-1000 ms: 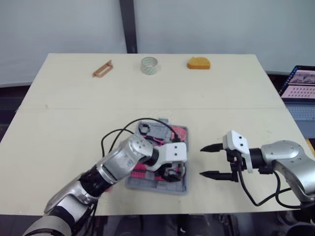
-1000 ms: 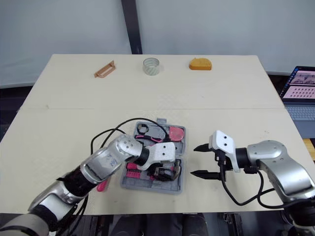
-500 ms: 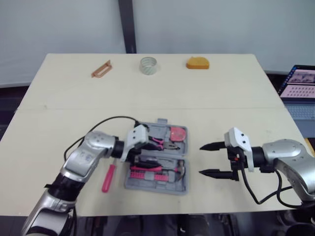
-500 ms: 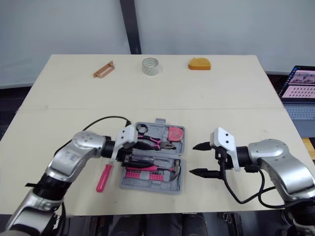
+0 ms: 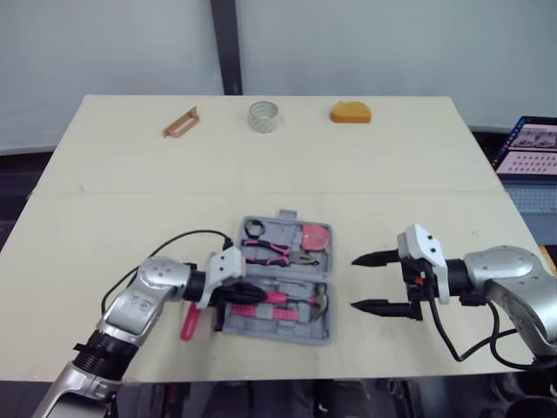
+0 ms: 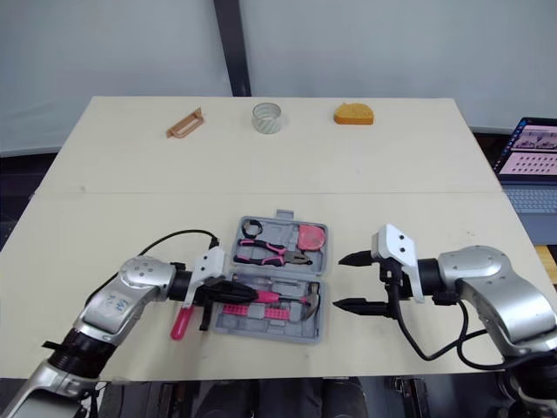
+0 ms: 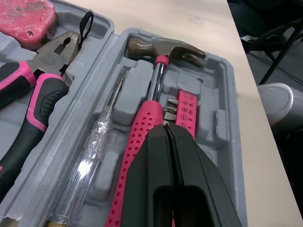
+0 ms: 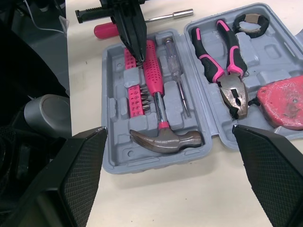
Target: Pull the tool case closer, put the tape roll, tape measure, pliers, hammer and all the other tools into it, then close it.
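Right wrist view shows the left gripper [image 7: 166,128] pinched together over the hammer [image 7: 156,80] (seated in the tool case [image 7: 228,111]), with the right gripper [image 6: 339,281] spread wide.

Table [image 5: 435,174]: pale beige rectangular top, matte, with a thin seam [image 5: 418,191] running straight across it from the left edge to the right edge, roughly midway between the far and near sides. Laptop [image 5: 531,152]: open, standing off the table's right edge, screen lit with rows of pink-and-white content, grey keyboard below it, partly cut by the frame. Backdrop [image 5: 392,43]: plain pale grey-blue wall behind the table, with a dark vertical post [image 5: 223,43] rising behind the far edge.
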